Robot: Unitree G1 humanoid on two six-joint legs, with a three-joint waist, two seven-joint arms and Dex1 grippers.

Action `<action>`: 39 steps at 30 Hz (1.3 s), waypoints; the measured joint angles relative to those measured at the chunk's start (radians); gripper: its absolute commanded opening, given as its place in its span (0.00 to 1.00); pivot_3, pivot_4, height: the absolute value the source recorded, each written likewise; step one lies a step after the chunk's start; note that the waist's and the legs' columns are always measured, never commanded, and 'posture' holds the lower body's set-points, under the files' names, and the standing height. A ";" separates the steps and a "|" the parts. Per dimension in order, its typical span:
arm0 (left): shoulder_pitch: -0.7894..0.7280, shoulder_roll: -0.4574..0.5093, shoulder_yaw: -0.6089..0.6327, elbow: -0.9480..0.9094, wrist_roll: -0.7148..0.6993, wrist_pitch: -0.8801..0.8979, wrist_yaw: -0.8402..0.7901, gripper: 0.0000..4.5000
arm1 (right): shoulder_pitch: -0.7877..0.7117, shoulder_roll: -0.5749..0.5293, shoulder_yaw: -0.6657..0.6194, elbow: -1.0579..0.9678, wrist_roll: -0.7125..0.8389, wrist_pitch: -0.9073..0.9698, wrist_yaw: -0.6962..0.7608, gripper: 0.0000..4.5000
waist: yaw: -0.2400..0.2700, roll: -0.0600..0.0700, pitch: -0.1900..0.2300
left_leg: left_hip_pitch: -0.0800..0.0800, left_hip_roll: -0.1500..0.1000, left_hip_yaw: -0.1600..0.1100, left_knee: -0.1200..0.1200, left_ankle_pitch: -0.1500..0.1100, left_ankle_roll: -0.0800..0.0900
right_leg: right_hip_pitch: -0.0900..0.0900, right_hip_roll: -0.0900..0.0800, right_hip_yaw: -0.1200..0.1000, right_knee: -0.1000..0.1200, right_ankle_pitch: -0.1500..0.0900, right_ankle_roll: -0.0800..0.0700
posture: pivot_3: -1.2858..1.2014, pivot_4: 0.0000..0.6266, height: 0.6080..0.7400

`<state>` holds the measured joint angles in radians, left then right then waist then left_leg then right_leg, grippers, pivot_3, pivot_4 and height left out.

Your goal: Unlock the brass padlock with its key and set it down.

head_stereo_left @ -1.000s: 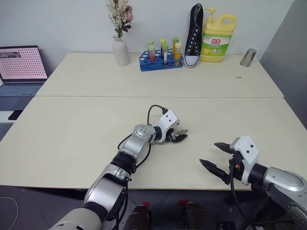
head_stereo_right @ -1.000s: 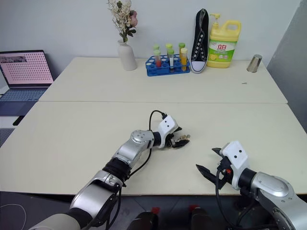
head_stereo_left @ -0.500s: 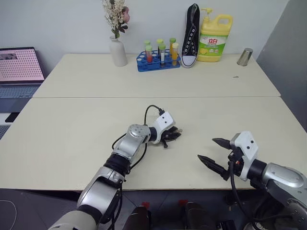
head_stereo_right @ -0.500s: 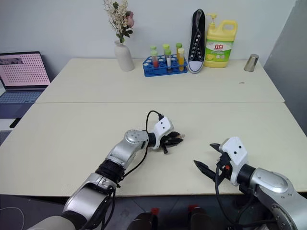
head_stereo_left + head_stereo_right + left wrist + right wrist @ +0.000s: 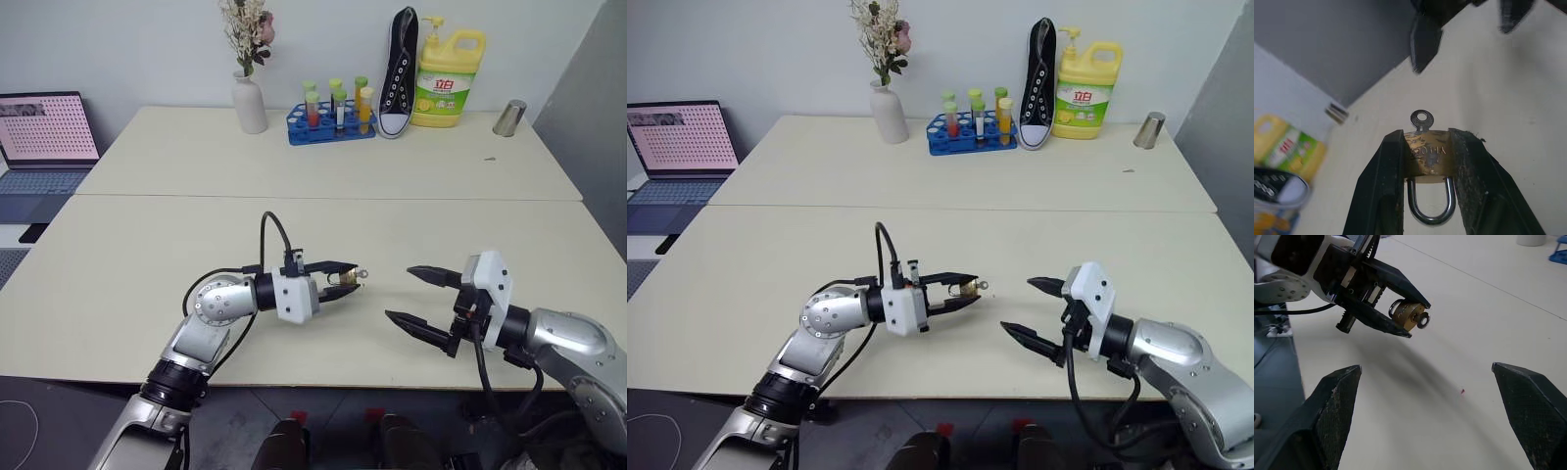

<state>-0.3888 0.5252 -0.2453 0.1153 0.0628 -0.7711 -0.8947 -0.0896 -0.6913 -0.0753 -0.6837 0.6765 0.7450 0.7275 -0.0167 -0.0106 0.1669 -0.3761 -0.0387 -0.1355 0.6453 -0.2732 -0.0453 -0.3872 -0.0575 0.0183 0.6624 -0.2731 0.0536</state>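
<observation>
In your head view, the rack [image 5: 331, 125] is holding coloured tubes at the far edge of the table [image 5: 147, 245]. The left gripper [image 5: 345, 279] is pointing level, pinching the padlock [image 5: 340, 281] above the table. In your left wrist view, the key [image 5: 1421, 119] is protruding from the padlock. In your right wrist view, the right gripper [image 5: 1449, 416] is facing it, fingers spread wide.

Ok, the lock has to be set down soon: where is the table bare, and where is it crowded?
Bare: the near table, under and around the left gripper holding the brass padlock, and the gap to the open right gripper. Crowded: the far edge, with vase, test tube rack, sneaker, detergent bottle and metal cup.
</observation>
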 measured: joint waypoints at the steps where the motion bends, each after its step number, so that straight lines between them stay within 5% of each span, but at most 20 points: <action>1: -0.007 0.028 0.001 0.035 0.040 -0.105 0.017 0.22 | -0.030 0.001 0.012 0.015 0.027 0.029 0.002 1.00 | -0.002 0.000 0.000 | 0.000 0.000 0.000 0.000 0.000 0.000 | 0.000 0.000 0.000 0.000 0.000 0.000 | 0.52 0.24 1.00; 7: -0.006 0.071 0.018 0.073 0.133 -0.303 0.114 0.22 | -0.144 0.059 0.116 0.087 0.064 0.123 -0.013 1.00 | -0.009 0.000 0.000 | -0.001 0.000 -0.001 0.000 0.000 0.000 | 0.000 0.000 -0.001 0.000 0.000 0.000 | 0.52 0.24 1.00; 22: 0.007 0.104 0.017 0.045 0.216 -0.284 0.241 0.22 | -0.248 0.140 0.159 0.142 0.137 0.247 -0.049 1.00 | -0.012 0.000 0.000 | -0.001 0.000 -0.001 0.000 0.000 0.000 | -0.001 0.000 -0.001 0.002 0.000 0.000 | 0.52 0.24 1.00; 25: 0.007 0.108 0.016 0.034 0.217 -0.280 0.252 0.22 | -0.260 0.146 0.159 0.142 0.143 0.252 -0.053 0.86 | -0.012 0.000 0.000 | -0.001 0.000 -0.001 0.000 0.000 0.000 | -0.001 0.000 -0.001 0.002 0.000 0.000 | 0.52 0.24 1.00; 35: 0.007 0.108 0.014 0.009 0.225 -0.266 0.255 0.22 | -0.265 0.146 0.158 0.161 0.166 0.265 -0.056 0.05 | -0.012 0.000 0.000 | -0.001 0.000 -0.001 0.000 0.000 0.000 | -0.001 0.000 -0.001 0.002 0.000 0.000 | 0.52 0.24 1.00; 39: 0.007 0.109 0.012 0.001 0.226 -0.262 0.256 0.22 | -0.275 0.141 0.156 0.173 0.167 0.266 -0.054 0.00 | -0.012 0.000 0.000 | -0.001 0.000 -0.001 0.000 0.000 0.000 | -0.001 0.000 -0.001 0.002 0.000 0.000 | 0.52 0.24 1.00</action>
<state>-0.3813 0.6339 -0.2335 0.1166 0.2892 -1.0326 -0.6385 -0.3649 -0.5506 0.0807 -0.5109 0.8435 1.0115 0.6740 -0.0290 -0.0105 0.1670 -0.3771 -0.0388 -0.1368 0.6453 -0.2733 -0.0450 -0.3887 -0.0571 0.0169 0.6643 -0.2731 0.0536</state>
